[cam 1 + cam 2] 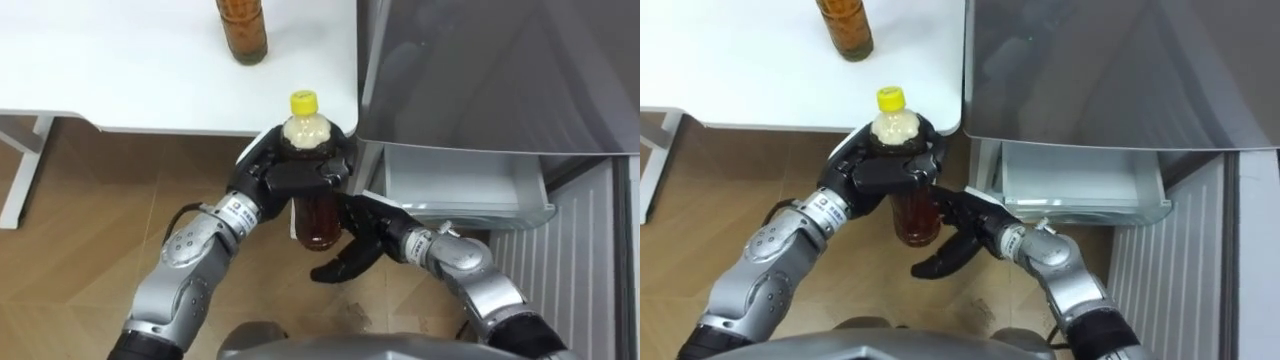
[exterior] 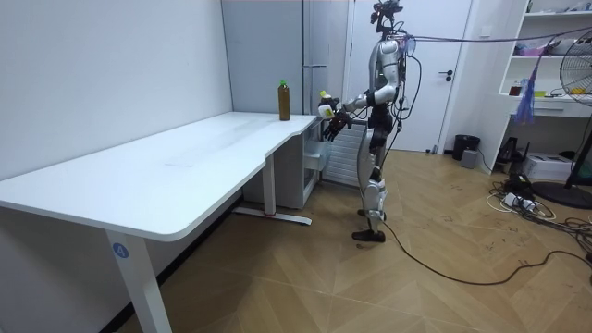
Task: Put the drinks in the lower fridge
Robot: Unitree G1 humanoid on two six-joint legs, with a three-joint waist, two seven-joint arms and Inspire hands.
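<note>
A bottle of brown drink with a yellow cap point(image 1: 313, 175) is held upright in front of me, over the floor just off the table's corner. My left hand point(image 1: 285, 175) is curled round its upper part. My right hand point(image 1: 357, 240) sits beside and under the bottle's base with fingers spread and relaxed, touching or nearly touching it. A second bottle of brown drink point(image 1: 242, 30) stands on the white table point(image 1: 120, 80) near its far edge. The lower fridge drawer point(image 1: 455, 185) is pulled out at my right, below the grey fridge door point(image 1: 500, 70). In the room view I stand by the fridge point(image 2: 319, 65) at the table's end.
The table's corner point(image 1: 345, 120) lies close to the held bottle and the drawer's left wall. Wooden floor point(image 1: 90, 230) spreads below. In the room view a fan and shelves stand at the right, and a cable trails on the floor.
</note>
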